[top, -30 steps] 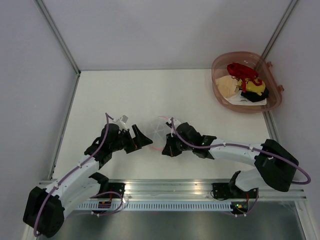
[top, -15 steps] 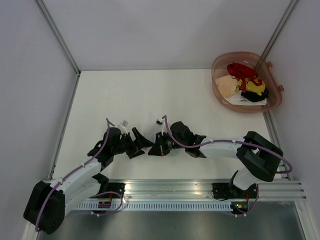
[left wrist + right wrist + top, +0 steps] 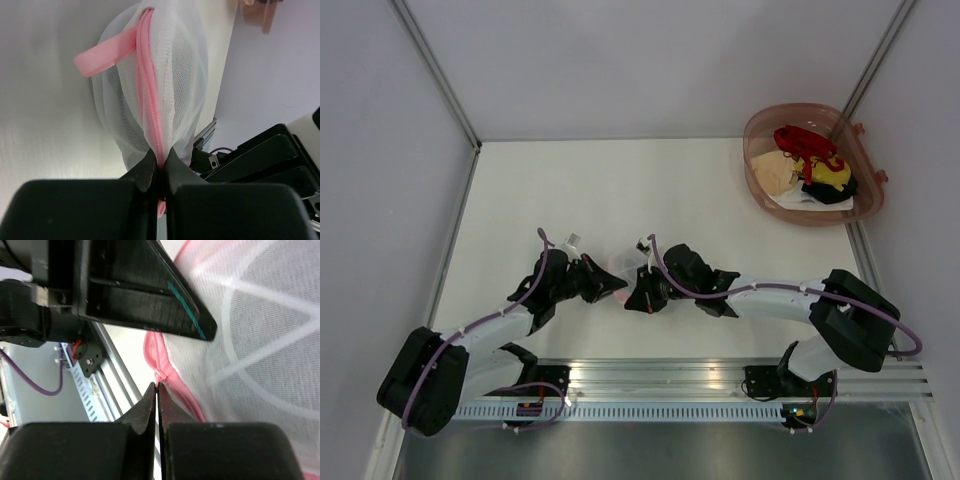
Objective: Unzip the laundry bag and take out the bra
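Low in the left wrist view, the left gripper [image 3: 160, 163] has its jaws clenched on the pink zipper rim [image 3: 148, 95] of the laundry bag [image 3: 177, 65]. The white mesh pouch stands on edge just past the fingertips, with a pink ribbon loop [image 3: 102, 54] hanging off it toward the upper left. In the right wrist view, the right gripper [image 3: 157, 389] is pinched shut at the same pink edge, apparently on a small tab there. From above, the bag sits low and centre, between the two grippers, over the white table [image 3: 620, 190]. By my reading, both grips are set but the zipper looks closed along its visible run. The bag is not yet opened and the bra not yet removed, nor can it be made out through the mesh. Far off, at upper right, a pinkish-brown basket [image 3: 748, 160] holds mixed clothing [image 3: 810, 150]. No brand, label or writing is legible.
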